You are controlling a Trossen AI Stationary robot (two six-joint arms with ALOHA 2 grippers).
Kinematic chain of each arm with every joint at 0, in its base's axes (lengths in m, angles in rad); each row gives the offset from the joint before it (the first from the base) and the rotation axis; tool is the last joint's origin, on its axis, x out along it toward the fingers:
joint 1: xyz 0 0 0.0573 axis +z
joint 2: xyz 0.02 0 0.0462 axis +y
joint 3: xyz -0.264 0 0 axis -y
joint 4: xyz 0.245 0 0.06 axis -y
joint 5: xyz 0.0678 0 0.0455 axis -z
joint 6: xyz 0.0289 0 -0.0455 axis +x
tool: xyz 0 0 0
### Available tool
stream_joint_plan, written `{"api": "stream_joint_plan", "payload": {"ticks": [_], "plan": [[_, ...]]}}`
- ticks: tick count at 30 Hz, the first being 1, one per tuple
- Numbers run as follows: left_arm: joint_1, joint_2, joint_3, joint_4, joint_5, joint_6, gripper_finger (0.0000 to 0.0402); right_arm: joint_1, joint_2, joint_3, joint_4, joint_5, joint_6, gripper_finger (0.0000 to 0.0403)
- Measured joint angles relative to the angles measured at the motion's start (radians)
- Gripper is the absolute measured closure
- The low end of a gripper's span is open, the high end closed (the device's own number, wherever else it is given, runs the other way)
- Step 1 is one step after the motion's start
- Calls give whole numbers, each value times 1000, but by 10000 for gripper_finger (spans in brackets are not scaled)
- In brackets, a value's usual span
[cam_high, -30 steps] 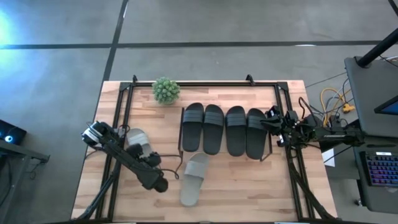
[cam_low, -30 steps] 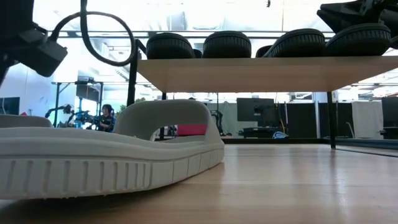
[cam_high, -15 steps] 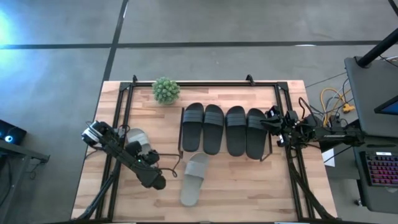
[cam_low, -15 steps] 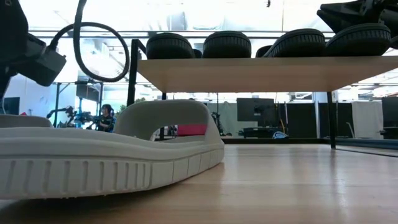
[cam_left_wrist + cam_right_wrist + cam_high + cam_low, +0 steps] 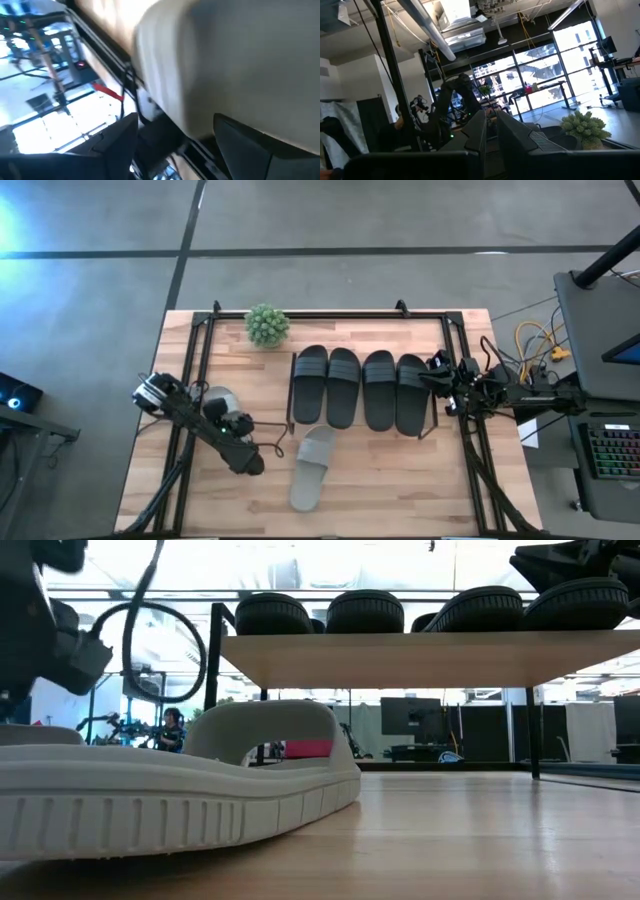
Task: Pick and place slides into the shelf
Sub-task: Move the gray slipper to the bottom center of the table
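Left gripper [image 5: 250, 465], lower left of the high view, stands spread just beside the grey slide [image 5: 217, 406] (a second grey one [image 5: 311, 467] lies lower centre). Advise squaring both fingers over the strap before closing. Right gripper [image 5: 437, 376] is pressed together by the shelf [image 5: 400, 658].

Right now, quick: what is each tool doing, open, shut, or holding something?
Left tool: open, fingers just short of a pale grey-beige slide, not closed on it.
Right tool: shut, empty, waiting by the shelf's right end.

Grey-beige slide [image 5: 170, 785] foreground on table [image 5: 470, 840]; black slides [image 5: 365, 612] atop shelf [image 5: 420, 655] (behind).
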Motion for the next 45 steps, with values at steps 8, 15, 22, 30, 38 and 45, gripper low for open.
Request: {"api": "stream_joint_plan", "payload": {"ticks": [8, 15, 22, 30, 38, 45], "plan": [[56, -27, -117, 74, -52, -5, 158, 0, 0, 0, 0, 0, 0, 364], [61, -30, -135, 113, -65, -4, 170, 0, 0, 0, 0, 0, 0, 364], [62, -30, -135, 114, -128, -5, 283, 0, 0, 0, 0, 0, 0, 364], [63, -30, -131, 125, -183, -6, 394, 0, 0, 0, 0, 0, 0, 364], [39, -30, 78, 98, -124, 22, 400, 0, 0, 0, 0, 0, 0, 364], [-62, -75, 422, 28, -58, 49, 401, 0, 0, 0, 0, 0, 0, 364]]}}
